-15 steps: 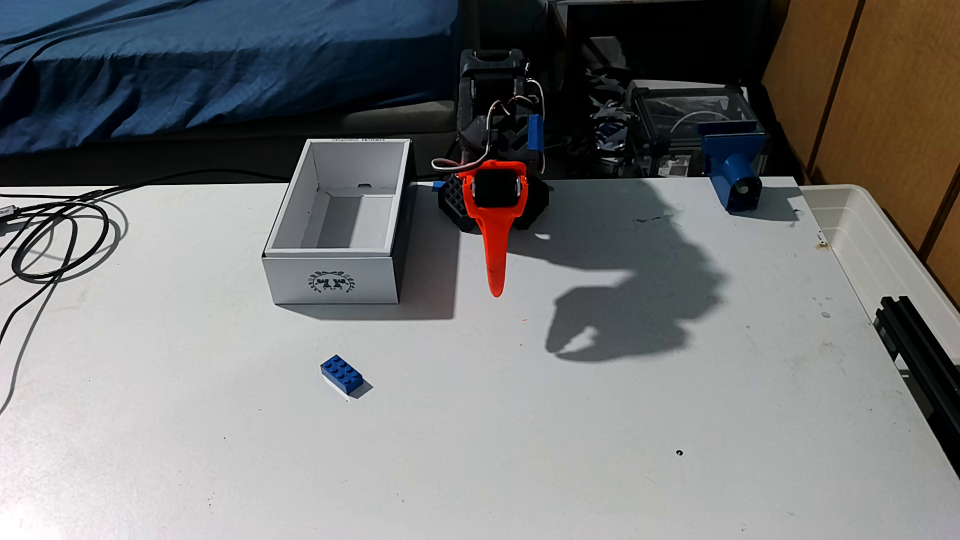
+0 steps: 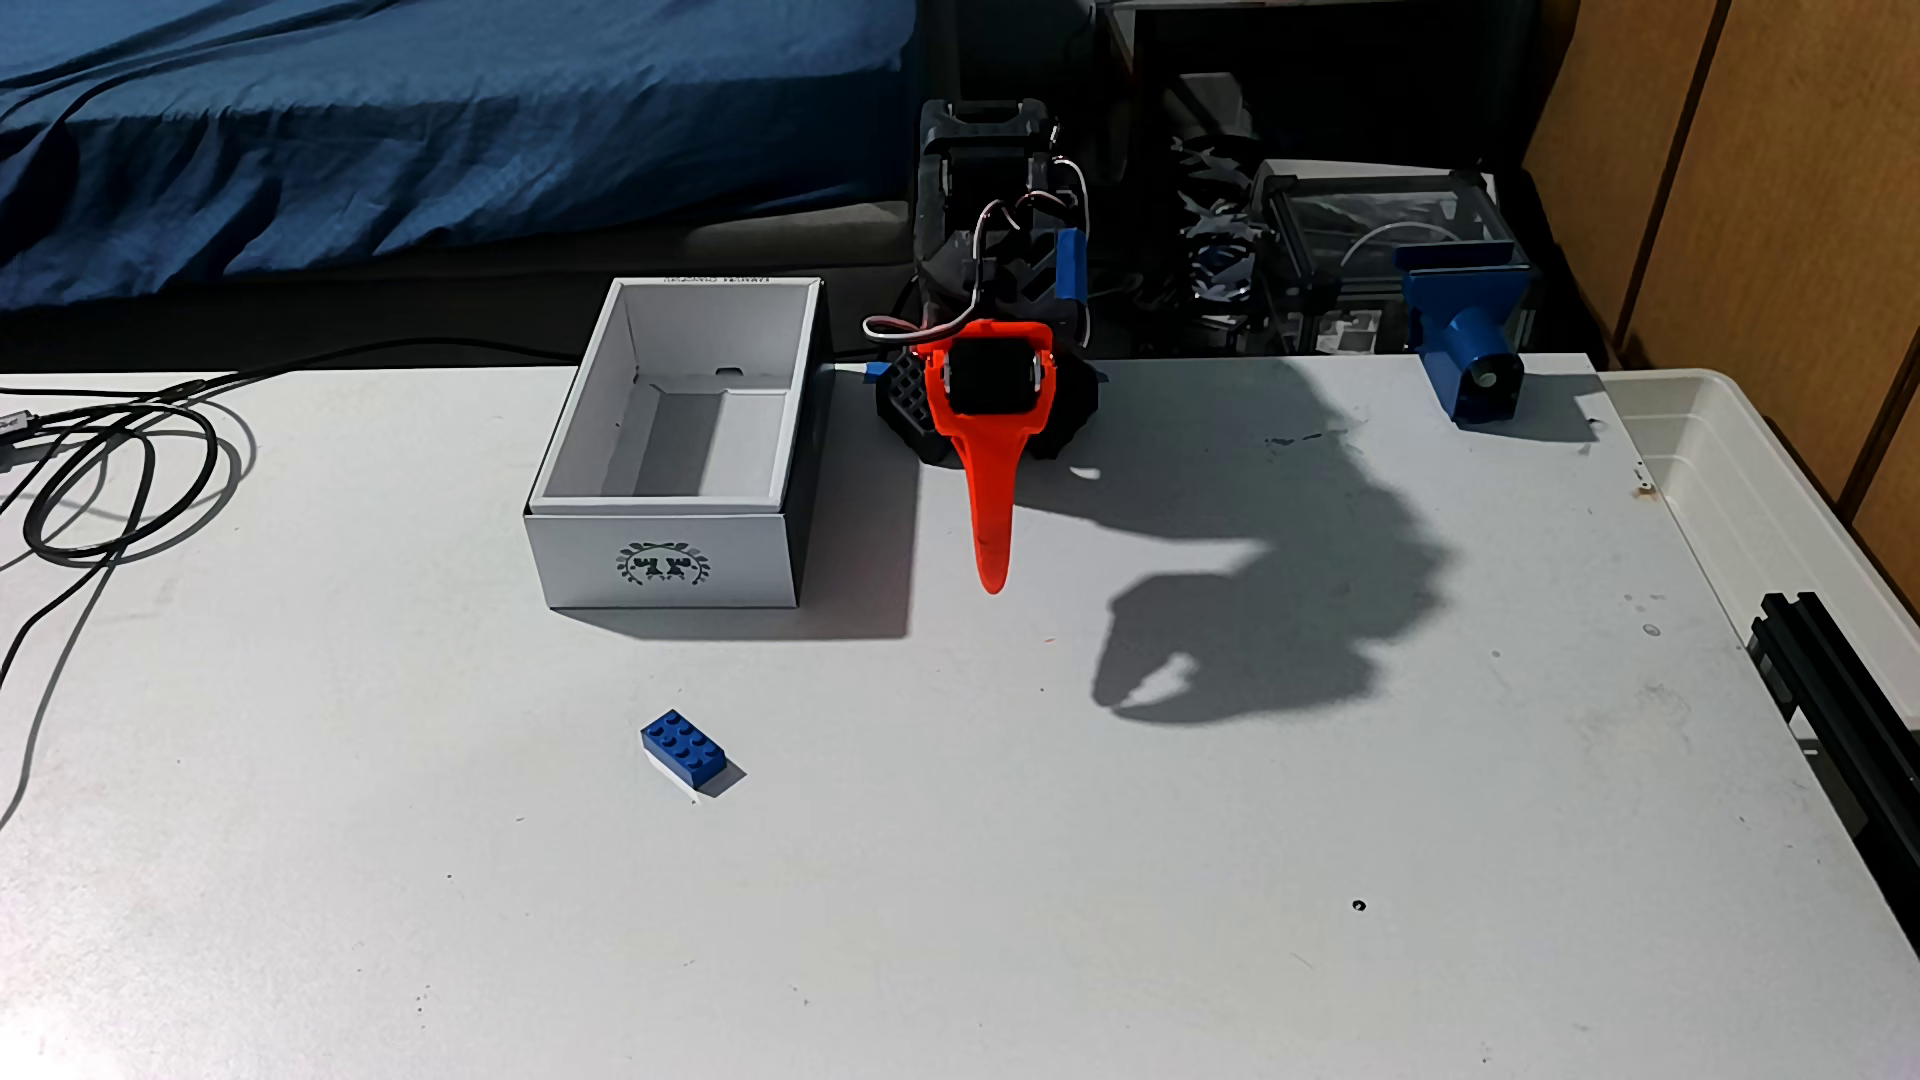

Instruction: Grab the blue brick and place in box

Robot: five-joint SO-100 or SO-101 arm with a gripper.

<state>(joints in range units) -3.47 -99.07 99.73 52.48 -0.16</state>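
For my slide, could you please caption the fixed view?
Orange gripper hangs beside the empty white box, blue brick lying untouched on the table nearer the camera.

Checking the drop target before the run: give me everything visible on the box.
The box is white cardboard, rectangular, tall-walled, open on top and empty inside, with folded flaps showing on its floor. A dark wreath-like emblem is printed on the short side facing the camera; small print runs along the far rim. It stands upright on the white table, near its far edge, left of the arm in the fixed view. Nothing else touches it.
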